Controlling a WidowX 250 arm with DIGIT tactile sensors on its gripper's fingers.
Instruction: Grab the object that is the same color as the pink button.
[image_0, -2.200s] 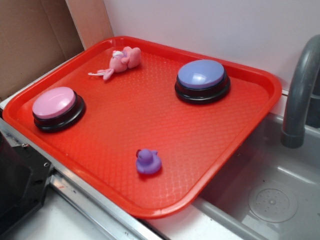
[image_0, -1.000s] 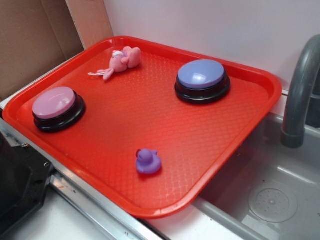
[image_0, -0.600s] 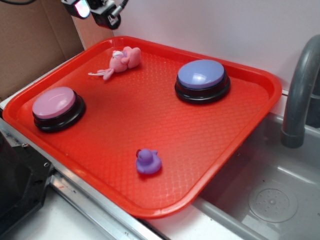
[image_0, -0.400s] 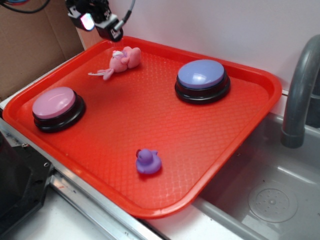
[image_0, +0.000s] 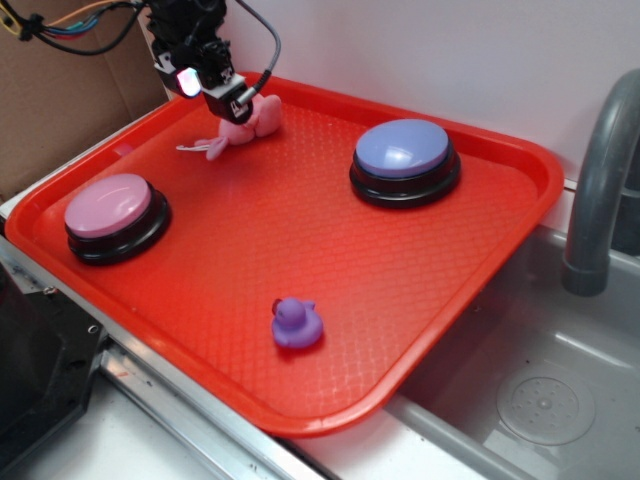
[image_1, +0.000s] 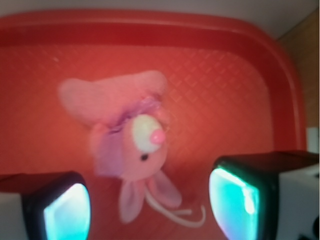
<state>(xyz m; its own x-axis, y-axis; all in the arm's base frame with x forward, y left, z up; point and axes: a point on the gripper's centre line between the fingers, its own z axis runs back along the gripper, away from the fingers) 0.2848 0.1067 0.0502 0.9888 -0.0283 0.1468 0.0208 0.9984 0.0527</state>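
A small pink plush animal (image_0: 258, 118) with a whitish face and a pale string lies at the far left of the red tray (image_0: 520, 160). The pink button (image_0: 108, 205) stands on its black base near the tray's left edge. My gripper (image_0: 232, 103) hangs just above the plush and covers part of it. In the wrist view the plush (image_1: 132, 145) lies ahead of and between my fingers (image_1: 65, 212), ears and string towards me. My gripper (image_1: 150, 210) is open and holds nothing.
A blue-lavender button (image_0: 403, 148) stands at the tray's far right. A purple rubber duck (image_0: 297, 323) sits near the front edge. A grey sink (image_0: 540, 400) and faucet (image_0: 600, 180) lie to the right. Cardboard (image_0: 60, 90) stands behind on the left.
My gripper has come into view from the upper left and dropped down over the pink plush. Nothing on the tray has moved.
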